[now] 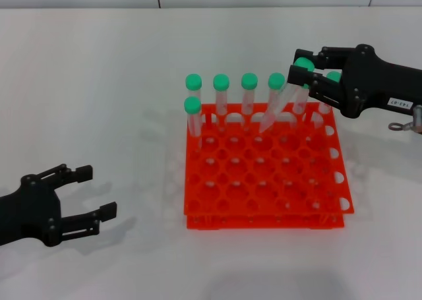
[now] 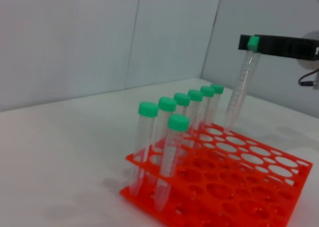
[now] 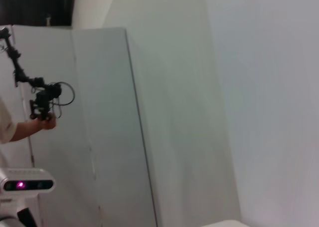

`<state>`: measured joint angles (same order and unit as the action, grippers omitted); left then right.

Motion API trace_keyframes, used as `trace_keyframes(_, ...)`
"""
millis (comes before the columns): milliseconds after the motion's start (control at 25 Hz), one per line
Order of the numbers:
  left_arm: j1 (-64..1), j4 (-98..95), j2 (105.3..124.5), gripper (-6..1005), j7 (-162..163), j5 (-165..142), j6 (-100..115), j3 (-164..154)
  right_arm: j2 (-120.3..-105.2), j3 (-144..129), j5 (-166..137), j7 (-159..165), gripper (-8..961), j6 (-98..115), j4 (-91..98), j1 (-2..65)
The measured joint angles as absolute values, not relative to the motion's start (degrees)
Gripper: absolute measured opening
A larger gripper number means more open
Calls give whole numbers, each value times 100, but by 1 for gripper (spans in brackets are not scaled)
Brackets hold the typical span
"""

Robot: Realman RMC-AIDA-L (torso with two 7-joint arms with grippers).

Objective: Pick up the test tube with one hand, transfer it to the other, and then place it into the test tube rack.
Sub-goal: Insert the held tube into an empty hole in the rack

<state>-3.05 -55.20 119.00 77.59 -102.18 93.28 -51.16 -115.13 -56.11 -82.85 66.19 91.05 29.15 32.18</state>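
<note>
Now, at eight o'clock on the desk (image 1: pixel 99 82), the left gripper (image 1: pixel 92 193) idles, jaws apart. Centre: one test tube rack (image 1: pixel 264 181) with seven green-capped tubes (image 1: pixel 221 97) standing. At two o'clock, the right gripper (image 1: pixel 310 72) clamps the test tube (image 1: pixel 278 107) by its cap, tilted above the back rows. That slant could catch a hole's edge or bump a neighbour.
</note>
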Motion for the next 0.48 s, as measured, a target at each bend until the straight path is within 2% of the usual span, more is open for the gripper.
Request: trace_keyframes(480, -324, -5456, 11909, 868, 7485, -10389, 9244, -4972, -11543, -6167, -8311, 7092, 257, 8827, 3778, 3214)
